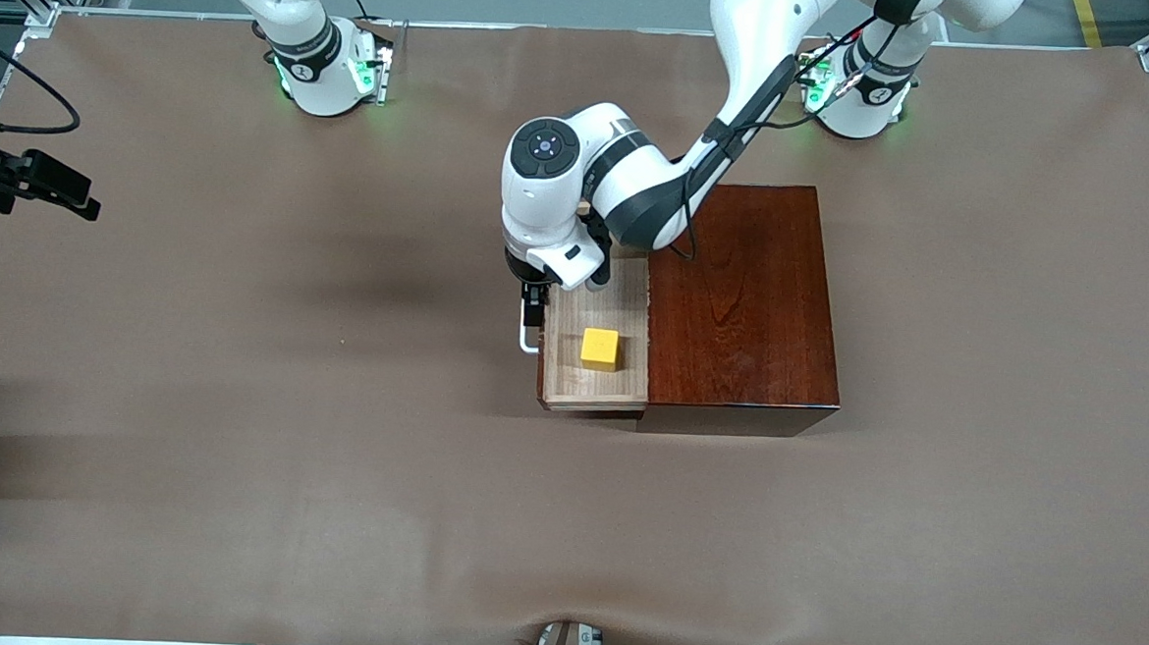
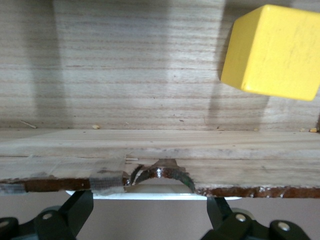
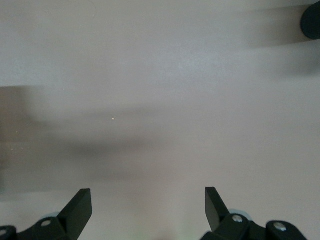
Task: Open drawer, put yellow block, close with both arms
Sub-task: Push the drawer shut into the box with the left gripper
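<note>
The yellow block [image 1: 600, 348] is resting flat on the pale floor of the open drawer [image 1: 564, 381], apart from its walls, so the placing step appears done and the closing step is in hand. The drawer is standing pulled out from the dark wooden box [image 1: 745, 302] toward the right arm's end of the table, and it is holding the block and nothing else that can be seen.

The left gripper [image 1: 533, 306] is hanging at the drawer front, over the white handle [image 1: 528, 341]. In the left wrist view its fingers [image 2: 75, 212] are standing spread along the handle bar [image 2: 150, 196], not pinching it. To close well, the push should probably be applied squarely to the drawer front, along the slide direction, and slowly enough that the block is not sliding or tipping. Pressing at one end of the front may be jamming the tray in the box.

The right gripper [image 3: 147, 210] is waiting over bare table [image 1: 236, 393] well apart from the box, with its fingers spread wide and holding nothing.
</note>
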`<move>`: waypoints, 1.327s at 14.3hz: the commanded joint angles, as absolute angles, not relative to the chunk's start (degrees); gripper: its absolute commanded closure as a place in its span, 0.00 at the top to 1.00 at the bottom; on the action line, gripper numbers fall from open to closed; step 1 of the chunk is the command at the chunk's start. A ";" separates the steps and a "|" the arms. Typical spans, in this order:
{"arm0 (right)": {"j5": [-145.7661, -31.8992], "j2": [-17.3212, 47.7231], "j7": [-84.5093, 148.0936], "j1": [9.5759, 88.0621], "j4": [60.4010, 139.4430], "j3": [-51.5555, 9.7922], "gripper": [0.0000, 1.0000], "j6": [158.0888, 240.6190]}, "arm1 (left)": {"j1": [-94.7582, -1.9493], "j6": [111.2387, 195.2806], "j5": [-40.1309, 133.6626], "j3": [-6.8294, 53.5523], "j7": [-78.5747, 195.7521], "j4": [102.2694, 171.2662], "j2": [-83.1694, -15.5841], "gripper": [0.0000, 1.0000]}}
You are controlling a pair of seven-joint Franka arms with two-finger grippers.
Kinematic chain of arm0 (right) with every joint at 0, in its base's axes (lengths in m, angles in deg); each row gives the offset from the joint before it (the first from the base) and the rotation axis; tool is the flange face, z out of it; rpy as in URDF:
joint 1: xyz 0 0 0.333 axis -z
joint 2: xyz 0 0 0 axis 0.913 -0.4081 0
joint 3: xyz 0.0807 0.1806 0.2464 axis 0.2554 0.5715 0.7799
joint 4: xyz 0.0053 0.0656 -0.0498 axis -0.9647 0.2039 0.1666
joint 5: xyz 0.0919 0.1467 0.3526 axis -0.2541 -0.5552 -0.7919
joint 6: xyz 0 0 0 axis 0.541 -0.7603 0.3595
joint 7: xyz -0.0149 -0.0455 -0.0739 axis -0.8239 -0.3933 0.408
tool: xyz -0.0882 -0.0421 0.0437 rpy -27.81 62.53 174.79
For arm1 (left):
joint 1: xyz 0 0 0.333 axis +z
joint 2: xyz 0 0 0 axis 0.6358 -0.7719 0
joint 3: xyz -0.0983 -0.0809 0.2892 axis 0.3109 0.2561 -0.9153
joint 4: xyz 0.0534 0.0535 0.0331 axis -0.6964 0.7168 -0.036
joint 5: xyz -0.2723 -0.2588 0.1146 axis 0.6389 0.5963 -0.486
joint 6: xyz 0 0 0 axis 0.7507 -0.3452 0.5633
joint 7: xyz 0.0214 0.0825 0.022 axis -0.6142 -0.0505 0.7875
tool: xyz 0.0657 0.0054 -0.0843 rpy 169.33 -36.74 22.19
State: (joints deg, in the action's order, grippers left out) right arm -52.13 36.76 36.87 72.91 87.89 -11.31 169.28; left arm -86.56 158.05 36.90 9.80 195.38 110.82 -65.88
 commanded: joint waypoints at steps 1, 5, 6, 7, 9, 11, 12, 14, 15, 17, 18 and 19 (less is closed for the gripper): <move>-51.55 38.23 38.05 74.18 88.70 -10.16 1.00 169.43 | -86.68 152.12 32.96 9.34 195.31 109.57 -65.77 1.00; -51.64 38.14 38.05 74.09 88.61 -10.16 1.00 169.25 | -86.50 148.25 27.06 9.34 195.31 109.57 -65.59 1.00; -51.64 38.22 38.05 73.83 88.61 -10.25 1.00 169.34 | -86.33 146.85 26.44 9.34 195.22 109.57 -65.50 1.00; -51.55 38.14 38.05 72.87 88.61 -10.59 1.00 169.34 | -86.24 145.45 25.65 9.34 195.22 109.57 -65.42 1.00; -51.55 38.23 38.14 66.92 88.61 -16.72 1.00 169.34 | -86.15 142.28 23.11 9.34 195.31 109.57 -65.42 1.00; -51.99 38.23 38.14 66.27 88.61 -18.16 1.00 169.34 | -86.06 139.47 21.61 9.26 195.31 109.57 -65.42 1.00; -51.99 38.23 38.14 66.27 88.61 -18.07 1.00 169.34 | -86.06 138.15 21.52 8.99 195.31 109.57 -65.42 1.00; -51.99 38.23 38.06 66.27 88.53 -18.07 1.00 169.25 | -86.15 135.86 21.25 7.94 195.40 109.57 -65.42 1.00; -51.99 38.23 38.05 66.27 88.53 -18.07 1.00 169.25 | -86.15 134.55 20.99 7.85 195.49 109.57 -65.42 1.00; -51.99 38.14 37.97 66.18 88.61 -17.98 1.00 169.25 | -86.06 132.35 20.20 7.85 195.49 109.65 -65.42 1.00; -51.99 38.05 37.97 66.18 88.61 -17.98 1.00 169.25 | -85.97 131.55 19.85 7.76 195.66 109.74 -65.42 1.00; -51.99 38.05 37.97 66.18 88.53 -17.98 1.00 169.25 | -86.06 130.94 19.50 7.06 195.84 109.65 -65.42 1.00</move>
